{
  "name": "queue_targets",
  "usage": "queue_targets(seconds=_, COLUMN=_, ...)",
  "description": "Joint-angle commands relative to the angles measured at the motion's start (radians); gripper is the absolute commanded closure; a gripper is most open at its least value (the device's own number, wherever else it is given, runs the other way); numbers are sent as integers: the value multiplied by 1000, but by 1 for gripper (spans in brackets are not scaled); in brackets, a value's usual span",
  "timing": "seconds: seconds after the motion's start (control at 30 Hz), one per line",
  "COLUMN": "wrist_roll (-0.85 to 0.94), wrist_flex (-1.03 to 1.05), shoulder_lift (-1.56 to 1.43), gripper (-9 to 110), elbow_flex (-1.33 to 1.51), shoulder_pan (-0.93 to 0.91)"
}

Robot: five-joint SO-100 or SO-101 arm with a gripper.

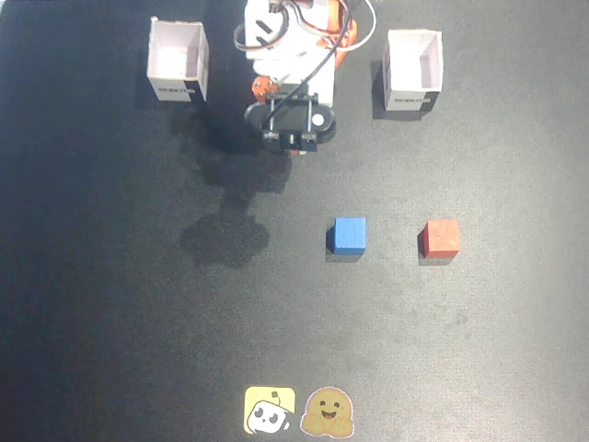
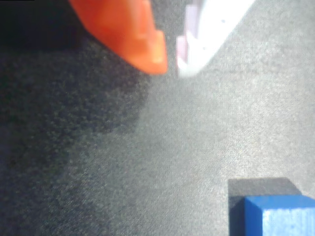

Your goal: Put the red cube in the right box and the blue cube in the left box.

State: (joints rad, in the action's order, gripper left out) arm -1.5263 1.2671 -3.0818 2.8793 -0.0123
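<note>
While our gripper (image 2: 170,61) hangs above the dark mat (image 1: 110,304) with nothing between its fingers, we take the task to be at its very start: neither cube has been lifted. In the wrist view the orange finger (image 2: 133,29) and the white finger (image 2: 206,34) show a narrow gap at their tips, with only bare mat beneath, so we read the jaws as nearly closed and empty. In the fixed view the arm (image 1: 290,74) sits folded near the top centre, between the two boxes. The blue cube (image 1: 349,235) lies on the mat below and a little right of the arm in that view, and its corner pokes into the lower right of the wrist view, so it seems the nearer target. The red cube (image 1: 442,237) rests to its right, well apart from it. The box with the pinkish inside (image 1: 179,59) stands at upper left of the fixed view, the whiter one (image 1: 413,69) at upper right; both look empty. Next, we judge, the jaws must widen, the arm must reach out and centre over the blue cube, then descend squarely around it.
</note>
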Motion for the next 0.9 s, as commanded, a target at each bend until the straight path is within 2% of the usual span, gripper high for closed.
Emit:
queue_targets(seconds=0.0, wrist_roll=8, wrist_flex=0, shoulder_lift=-11, gripper=101, elbow_flex=-6, shoulder_pan=-5)
queue_targets(seconds=0.87, wrist_roll=-5, wrist_flex=-3, shoulder_lift=-11, gripper=101, elbow_flex=-6, shoulder_pan=-5)
